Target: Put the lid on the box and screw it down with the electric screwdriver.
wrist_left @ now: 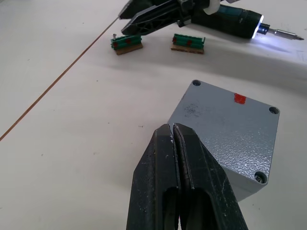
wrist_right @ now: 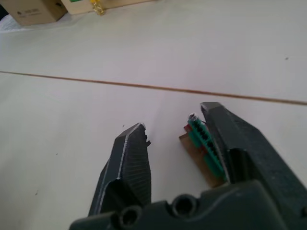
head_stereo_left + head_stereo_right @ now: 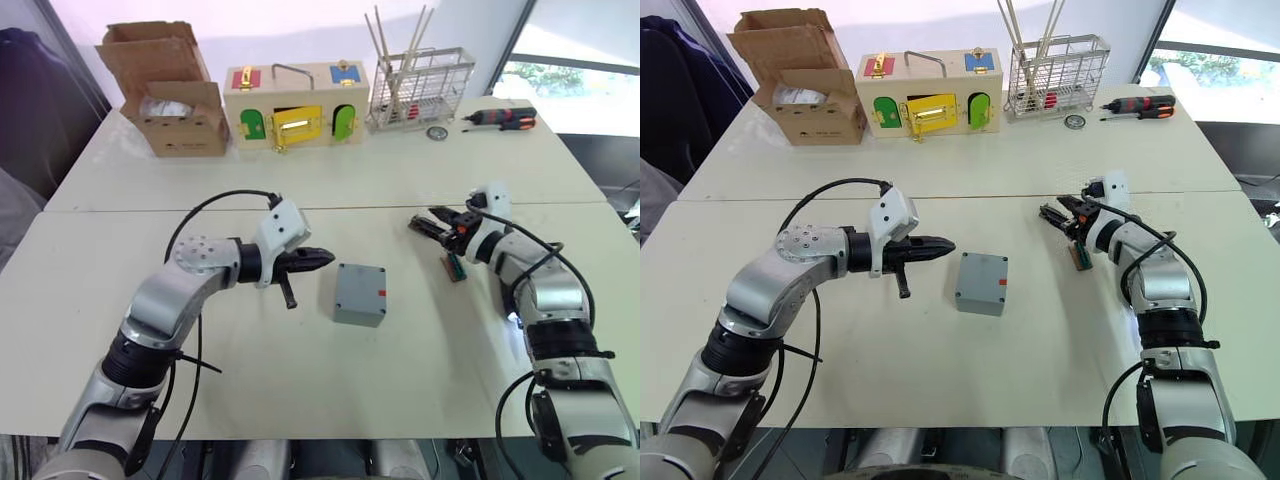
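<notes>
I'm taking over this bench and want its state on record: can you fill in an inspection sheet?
Surface: two white tables pushed together along a seam.
Job's things: grey box at centre with lid on, a screw head in one corner; electric screwdriver lying by the right arm, tip light on.
Clutter: two small green blocks; at the far edge a cardboard box, wooden latch box, wire rack, red-and-black screwdriver.
Grippers: left claw shut, empty, near the box; right claw partly open and closing, empty, beside a green block.
Cables: black cables on both arms.
Surroundings: window at the far right.
</notes>
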